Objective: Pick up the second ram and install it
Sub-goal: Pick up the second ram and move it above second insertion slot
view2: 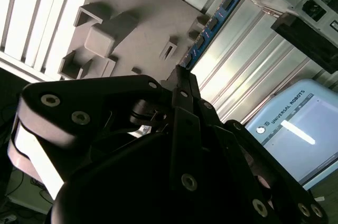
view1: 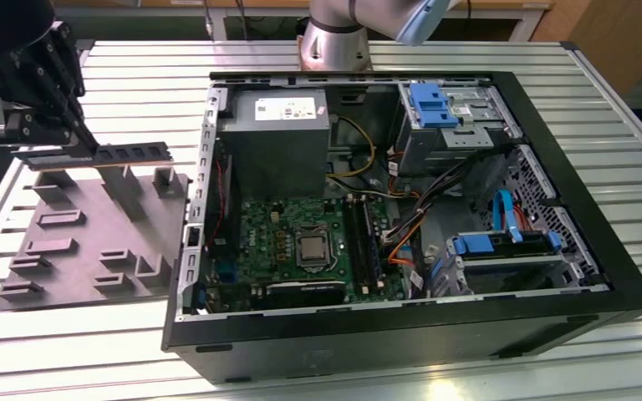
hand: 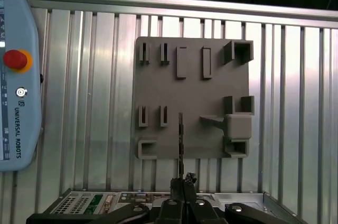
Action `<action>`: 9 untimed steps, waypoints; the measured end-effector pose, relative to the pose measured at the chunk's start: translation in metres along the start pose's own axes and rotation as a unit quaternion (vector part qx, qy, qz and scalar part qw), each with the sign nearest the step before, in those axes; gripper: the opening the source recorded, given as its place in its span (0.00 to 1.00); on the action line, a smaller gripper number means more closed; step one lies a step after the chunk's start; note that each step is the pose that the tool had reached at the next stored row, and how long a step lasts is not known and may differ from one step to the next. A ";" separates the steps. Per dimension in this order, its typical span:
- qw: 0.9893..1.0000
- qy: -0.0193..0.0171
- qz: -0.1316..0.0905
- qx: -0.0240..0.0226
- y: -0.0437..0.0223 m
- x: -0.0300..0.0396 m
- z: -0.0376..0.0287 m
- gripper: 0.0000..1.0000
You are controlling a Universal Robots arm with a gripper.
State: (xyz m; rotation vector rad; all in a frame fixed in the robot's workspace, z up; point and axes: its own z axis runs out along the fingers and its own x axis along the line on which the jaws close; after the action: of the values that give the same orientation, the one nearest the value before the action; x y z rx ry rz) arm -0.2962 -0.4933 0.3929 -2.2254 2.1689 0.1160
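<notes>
The second ram (view1: 134,153), a long narrow dark stick, hangs level above the far edge of the grey tray (view1: 87,238) at the exterior view's left. My gripper (view1: 83,155) is shut on it near its middle, and one half sticks out toward the open computer case (view1: 588,276). In the second wrist view the ram (view2: 211,23) runs out from my gripper (view2: 182,73) over the tray (view2: 142,28). The first wrist view shows the ram (hand: 180,139) edge-on ahead of my gripper (hand: 182,182), above the tray (hand: 190,94).
The case lies open on the slatted metal table (view1: 131,75). Inside are the green motherboard (view1: 282,230), its memory slots (view1: 363,242), a power supply (view1: 277,125), cables and blue drive brackets (view1: 433,104). A teach pendant (hand: 16,86) lies beside the tray.
</notes>
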 end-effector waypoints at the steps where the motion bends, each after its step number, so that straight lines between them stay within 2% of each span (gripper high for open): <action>1: 1.000 0.000 0.000 0.000 -0.0011 0.0000 -0.0001 0.11; 9: 1.000 0.000 0.000 0.000 -0.0104 0.0003 -0.0003 0.11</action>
State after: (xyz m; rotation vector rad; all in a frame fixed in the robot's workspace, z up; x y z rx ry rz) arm -0.2859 -0.4933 0.3929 -2.2254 2.1689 0.1159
